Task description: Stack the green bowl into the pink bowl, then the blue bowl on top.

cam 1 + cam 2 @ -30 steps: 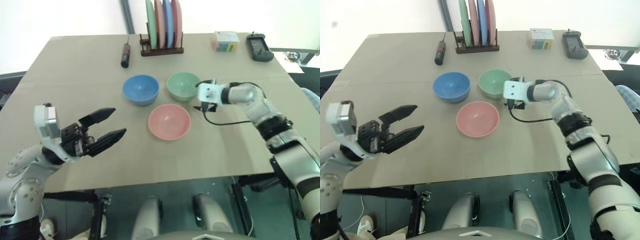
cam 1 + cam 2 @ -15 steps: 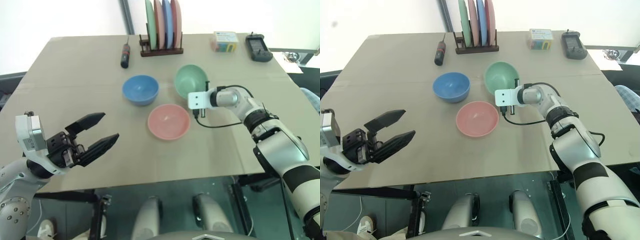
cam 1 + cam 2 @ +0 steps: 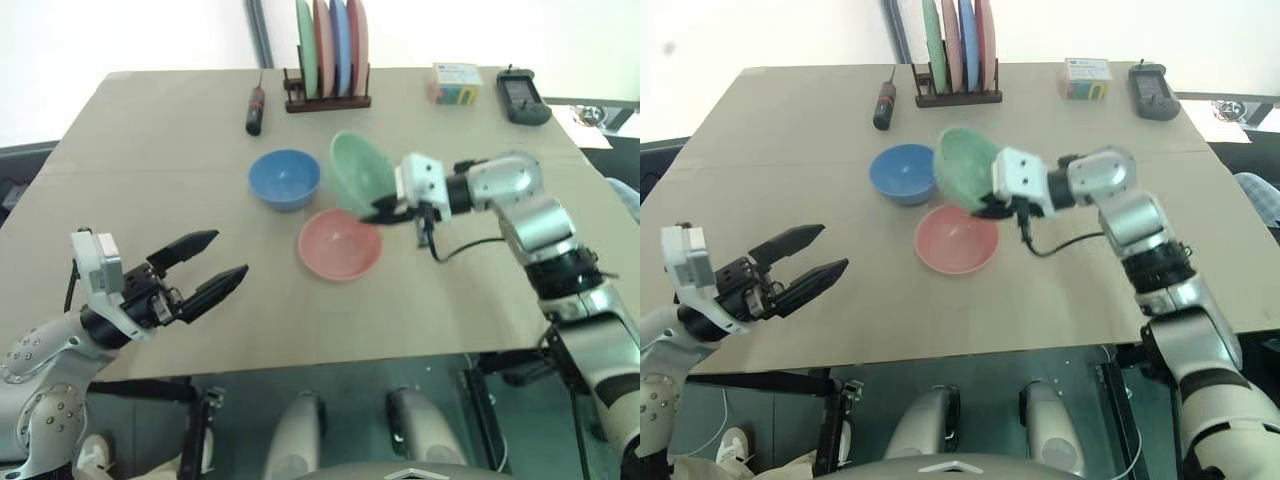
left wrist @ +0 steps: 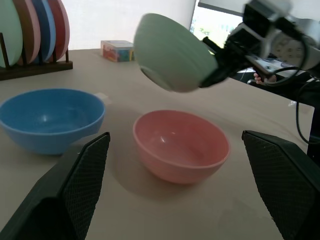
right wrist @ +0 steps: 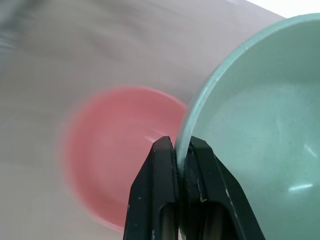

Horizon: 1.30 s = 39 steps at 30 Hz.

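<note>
**Green bowl is up off the table on a rim pinch, and that's what worries me**

Green bowl (image 3: 360, 172) is in the air right now, tipped steeply on its side, with my right gripper (image 5: 181, 150) clamped on nothing more than a thin bit of its rim. It hangs just above the far edge of the pink bowl (image 3: 339, 243), which sits around the middle of the table (image 3: 470, 300).

Honestly the grip is the risk. It's smooth plastic held by one edge, so I reckon the bowl could swivel or slip out if I swing the wrist too fast. Tilted like this, it could also catch the pink bowl's rim on the way down and shove it, or land cocked instead of nesting. The blue bowl (image 3: 284, 178) sits just beside it toward my left, so a sloppy drop might knock that one too. I'd want it levelled before letting go.

My left gripper (image 3: 205, 270) hangs over the near left edge of the table, fingers spread wide, holding nothing.

Compared with a second ago: back then the green bowl sat flat on the table beside the blue one, with my right gripper just at its rim. Since then it's been lifted, tipped, and carried toward the pink bowl. Pink and blue haven't budged.
</note>
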Tool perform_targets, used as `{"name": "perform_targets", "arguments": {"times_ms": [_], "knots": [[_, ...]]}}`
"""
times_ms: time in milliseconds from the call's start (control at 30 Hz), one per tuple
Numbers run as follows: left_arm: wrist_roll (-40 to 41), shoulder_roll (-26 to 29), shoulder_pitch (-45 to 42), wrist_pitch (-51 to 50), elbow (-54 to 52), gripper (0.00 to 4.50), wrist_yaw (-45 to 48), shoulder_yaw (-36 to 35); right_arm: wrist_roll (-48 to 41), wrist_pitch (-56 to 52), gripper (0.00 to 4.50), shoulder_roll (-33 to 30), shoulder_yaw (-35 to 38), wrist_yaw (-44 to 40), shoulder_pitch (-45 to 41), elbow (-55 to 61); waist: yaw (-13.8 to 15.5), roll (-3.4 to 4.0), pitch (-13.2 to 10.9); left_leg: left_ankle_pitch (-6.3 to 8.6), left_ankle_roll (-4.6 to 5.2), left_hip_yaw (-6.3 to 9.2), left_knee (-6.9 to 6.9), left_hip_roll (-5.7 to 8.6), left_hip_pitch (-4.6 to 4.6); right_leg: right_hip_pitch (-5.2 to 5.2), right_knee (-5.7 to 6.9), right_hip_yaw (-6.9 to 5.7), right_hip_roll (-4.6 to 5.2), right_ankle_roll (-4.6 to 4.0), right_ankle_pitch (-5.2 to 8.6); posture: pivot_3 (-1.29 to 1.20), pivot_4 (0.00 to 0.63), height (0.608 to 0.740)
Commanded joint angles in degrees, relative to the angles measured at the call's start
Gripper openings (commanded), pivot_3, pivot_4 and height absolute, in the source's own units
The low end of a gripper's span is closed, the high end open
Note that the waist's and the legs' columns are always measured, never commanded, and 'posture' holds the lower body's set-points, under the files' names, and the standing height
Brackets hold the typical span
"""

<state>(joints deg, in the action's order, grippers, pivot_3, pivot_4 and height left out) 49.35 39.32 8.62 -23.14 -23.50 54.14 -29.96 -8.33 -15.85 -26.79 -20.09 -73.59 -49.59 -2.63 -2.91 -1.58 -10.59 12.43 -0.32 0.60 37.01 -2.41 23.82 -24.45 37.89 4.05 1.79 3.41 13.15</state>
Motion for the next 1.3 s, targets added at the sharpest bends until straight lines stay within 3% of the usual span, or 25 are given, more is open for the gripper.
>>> {"name": "perform_targets", "arguments": {"times_ms": [33, 67, 133, 300, 433, 567, 667, 733, 867, 1000, 1100, 1300], "knots": [[-0.15, 0.39, -1.75, 0.65, -0.50, 4.50, -0.26, 0.58, 0.23, -3.25, 0.02, 1.67, -1.21, 2.43, -0.04, 4.03, 0.10, 0.00, 0.00, 0.00, 0.00, 0.00, 0.06, 0.00, 0.00, 0.01, 0.05, 0.00, 0.00, -0.03, 0.02, 0.00, 0.150, 0.740], [-0.10, 0.39, -1.92, 0.51, -0.65, 4.50, -0.40, 0.69, -0.20, -4.92, 0.02, 2.55, -1.46, 2.84, 0.10, 3.87, 0.14, -0.01, 0.01, 0.00, 0.00, 0.00, 0.13, 0.00, -0.01, 0.03, 0.06, 0.00, -0.01, -0.03, 0.03, 0.00, 0.150, 0.740], [-0.67, 0.59, -2.21, 0.51, -0.68, 4.50, -0.99, 0.81, 1.38, -5.08, 0.69, 3.62, -2.76, 4.26, 0.37, 1.55, 0.21, -0.01, 0.01, -0.01, 0.00, 0.00, 0.19, 0.00, -0.01, 0.06, 0.06, 0.00, -0.01, -0.04, 0.03, 0.00, 0.150, 0.740], [-4.02, 1.48, -3.05, -0.57, -0.66, 4.50, -5.99, 0.60, 0.35, -7.87, 2.69, 1.34, -2.23, 3.07, 1.72, 4.53, 0.82, -0.03, 0.01, 0.00, -0.01, 0.01, 0.18, 0.02, 0.04, 0.08, -0.01, 0.00, 0.02, -0.04, 0.02, 0.00, 0.150, 0.740], [-14.36, 2.66, -7.67, 1.02, 0.02, 4.50, -13.73, 4.03, -1.45, -9.24, 4.44, -0.35, 2.56, 7.06, 4.36, 9.12, 0.93, -0.04, 0.02, 0.00, -0.01, 0.05, 0.15, 0.05, 0.07, 0.10, -0.05, -0.03, 0.05, 0.03, -0.01, 0.00, 0.150, 0.740], [-31.70, 9.95, -17.95, -6.79, 1.69, 4.50, -25.62, 14.36, -8.51, -13.54, 4.44, -1.06, 12.64, 11.94, 9.18, 18.69, 1.25, -0.10, 0.00, 0.00, -0.01, 0.17, 0.17, 0.06, 0.05, 0.16, -0.01, -0.12, 0.02, 0.10, -0.05, 0.00, 0.150, 0.740], [-42.43, 17.83, -27.51, -4.65, 7.11, 4.50, -18.89, 27.72, -10.75, -16.27, 4.44, -1.44, 16.69, 16.33, 11.48, 23.70, 1.23, -0.11, 0.01, 0.00, -0.01, 0.16, 0.15, 0.06, 0.04, 0.17, -0.03, -0.12, 0.00, 0.20, -0.10, 0.00, 0.150, 0.740], [-46.66, 17.75, -35.54, -3.79, 12.72, 4.50, -16.24, 34.70, -10.82, -16.66, 4.44, -1.71, 18.50, 19.51, 12.74, 26.03, 1.28, -0.04, 0.00, 0.00, -0.01, 0.15, 0.11, 0.08, 0.05, 0.17, -0.11, -0.15, 0.01, 0.18, -0.08, 0.00, 0.150, 0.740], [-59.91, 11.70, -53.95, 2.31, 29.35, 4.50, -8.35, 51.59, -10.05, -18.30, 4.44, -2.93, 20.84, 24.95, 15.64, 28.71, 0.47, -0.03, 0.00, 0.00, -0.01, 0.02, 0.09, 0.08, 0.08, 0.14, -0.16, -0.03, 0.02, 0.21, -0.10, 0.00, 0.150, 0.740], [-65.94, 7.91, -60.99, 10.99, 40.59, 4.50, -4.46, 58.34, -10.76, -19.35, 4.44, -3.77, 22.07, 27.66, 18.12, 31.07, 0.90, -0.05, -0.04, 0.00, 0.00, 0.13, 0.14, 0.11, 0.38, -0.13, -0.05, -0.08, -0.05, 0.20, -0.10, 0.00, 0.150, 0.740], [-68.78, 4.98, -65.20, 18.46, 49.09, 3.75, -3.55, 60.15, -11.77, -20.50, 4.50, -3.93, 22.59, 29.90, 19.45, 33.15, 0.64, -0.05, -0.04, -0.01, 0.01, 0.13, 0.24, 0.11, 0.73, -0.44, -0.04, -0.05, -0.03, 0.22, -0.11, 0.00, 0.150, 0.740], [-70.20, 2.33, -68.43, 24.57, 56.06, 1.28, -0.70, 59.52, -13.63, -22.61, 4.50, -5.06, 23.90, 32.67, 21.65, 36.42, 0.74, -0.05, -0.05, -0.01, 0.01, 0.17, 0.28, 0.11, 0.96, -0.63, 0.03, -0.07, -0.03, 0.22, -0.12, 0.00, 0.150, 0.740]]}}
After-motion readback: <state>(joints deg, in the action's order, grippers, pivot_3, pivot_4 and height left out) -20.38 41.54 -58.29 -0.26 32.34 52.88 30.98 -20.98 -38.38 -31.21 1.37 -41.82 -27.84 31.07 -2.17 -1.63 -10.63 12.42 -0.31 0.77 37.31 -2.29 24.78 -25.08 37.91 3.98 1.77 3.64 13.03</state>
